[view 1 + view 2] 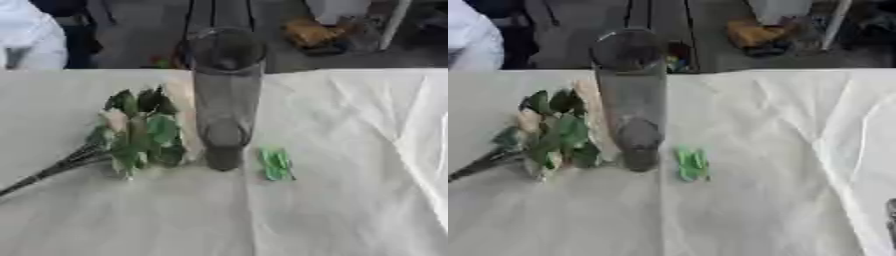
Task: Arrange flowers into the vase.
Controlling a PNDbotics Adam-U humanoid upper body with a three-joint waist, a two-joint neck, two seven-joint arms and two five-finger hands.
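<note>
Flowers, a bunch with pale cream blooms and green leaves (140,132), lie on their side on the white-draped bench (350,200), dark stems running toward the lower left. Just right of them stands a tall grey glass vase (225,100), upright. A small green leafy sprig (276,163) lies near its base. No robot hand is clearly visible, so its state cannot be told.

You have the vase (226,100) standing upright near the middle of the table (350,200), a little toward the far edge. The bunch of flowers (140,130) lies on the table just left of the vase, heads close against it, stems (52,172) running out to the near left. A small leafy piece (276,163) lies just right of the vase's base
</note>
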